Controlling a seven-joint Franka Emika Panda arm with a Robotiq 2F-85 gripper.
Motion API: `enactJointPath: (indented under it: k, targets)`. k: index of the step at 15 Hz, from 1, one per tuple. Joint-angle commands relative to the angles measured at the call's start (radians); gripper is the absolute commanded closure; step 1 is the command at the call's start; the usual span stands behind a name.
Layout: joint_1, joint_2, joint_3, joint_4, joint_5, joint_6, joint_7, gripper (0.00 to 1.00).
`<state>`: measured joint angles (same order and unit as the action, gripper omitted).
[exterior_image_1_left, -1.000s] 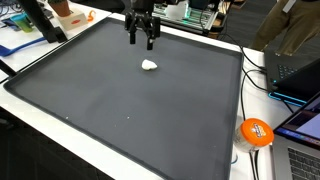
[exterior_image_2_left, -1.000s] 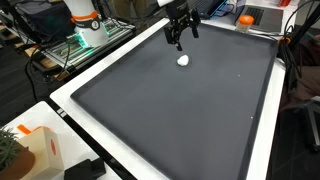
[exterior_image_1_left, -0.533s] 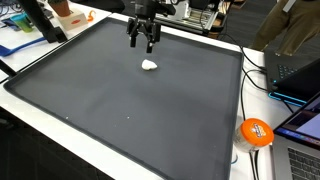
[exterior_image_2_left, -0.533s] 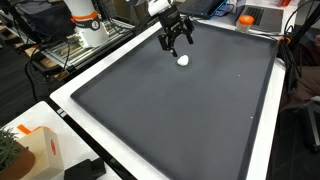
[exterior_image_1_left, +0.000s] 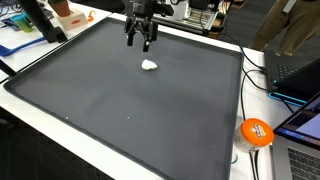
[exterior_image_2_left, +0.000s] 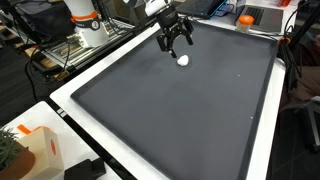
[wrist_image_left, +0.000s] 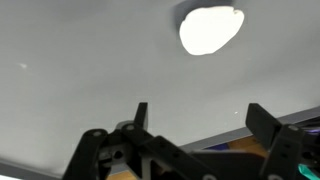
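Observation:
A small white lump (exterior_image_1_left: 149, 65) lies on the dark grey mat (exterior_image_1_left: 120, 100) toward its far side; it also shows in an exterior view as the white lump (exterior_image_2_left: 183, 60) and at the top of the wrist view as the white lump (wrist_image_left: 210, 29). My gripper (exterior_image_1_left: 139, 43) hangs above the mat just beyond the lump, apart from it, in both exterior views, with the gripper (exterior_image_2_left: 175, 44) pointing down. Its two black fingers stand wide apart in the wrist view, the gripper (wrist_image_left: 202, 112) open with only bare mat between them.
The mat's dark border (exterior_image_1_left: 240, 120) rims it. A jar with an orange lid, cables and a laptop (exterior_image_1_left: 295, 72) lie off one side. An orange-and-white box (exterior_image_2_left: 35, 150) sits near a corner. Clutter and the robot base (exterior_image_2_left: 85, 25) stand behind the far edge.
The gripper has shifted slightly down and toward the white lump, still open. The lump has not moved.

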<state>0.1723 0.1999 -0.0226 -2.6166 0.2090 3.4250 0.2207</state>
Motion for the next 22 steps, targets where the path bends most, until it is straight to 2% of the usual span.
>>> enactJointPath:
  k: [1,5,13,17,18,19,22]
  targets:
    - [0.101,0.034,-0.074,-0.043,0.119,0.140,-0.058,0.00]
    - [0.159,0.044,-0.076,-0.078,0.201,0.210,-0.098,0.00]
    - [0.222,0.032,-0.062,-0.145,0.225,0.214,-0.149,0.00]
    - [0.246,0.078,-0.051,-0.127,0.242,0.282,-0.138,0.00]
    - [0.248,0.085,-0.048,-0.129,0.237,0.308,-0.130,0.00]
    - [0.209,0.095,0.001,-0.128,0.252,0.343,-0.149,0.00]
    - [0.202,0.132,0.038,-0.128,0.266,0.436,-0.143,0.00]
